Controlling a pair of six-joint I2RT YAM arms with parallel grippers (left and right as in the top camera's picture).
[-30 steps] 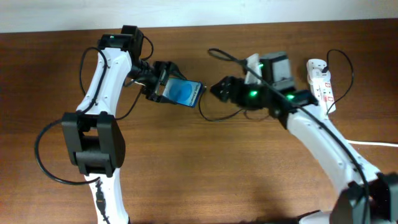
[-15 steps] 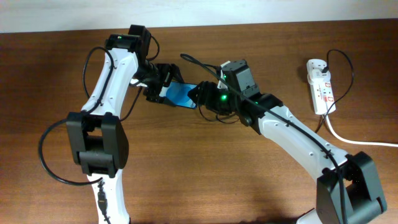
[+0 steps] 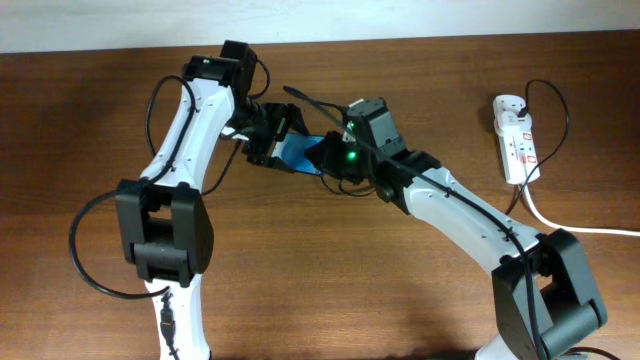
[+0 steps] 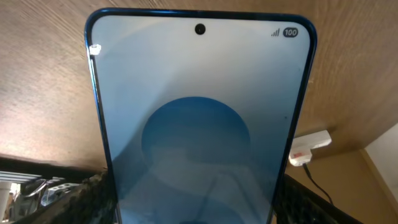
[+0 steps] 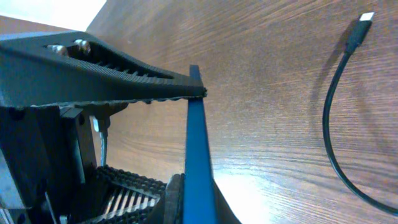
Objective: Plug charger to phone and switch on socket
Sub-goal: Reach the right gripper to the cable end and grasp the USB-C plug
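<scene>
The phone [image 3: 298,152], blue-screened, hangs above the table between both grippers. My left gripper [image 3: 268,140] grips its two long sides; in the left wrist view the phone [image 4: 199,118] fills the frame between the black fingers [image 4: 84,199]. My right gripper [image 3: 328,157] is shut on the phone's other end, and the thin blue edge [image 5: 198,143] stands upright between its jaws [image 5: 198,208]. The charger's black cable [image 5: 333,143] curves on the wood and its connector tip [image 5: 364,22] lies free. The white socket [image 3: 518,135] lies at the far right, the black cable [image 3: 563,125] looping from it.
A thick white cord [image 3: 575,228] runs from the socket off the right edge. The socket [image 4: 309,146] shows small behind the phone in the left wrist view. Bare brown wood lies along the table's front half. A pale wall edges the back.
My right arm moved a little left from just right of the phone to the phone, and its jaws closed on the phone's edge. The left arm carried the phone slightly right.
</scene>
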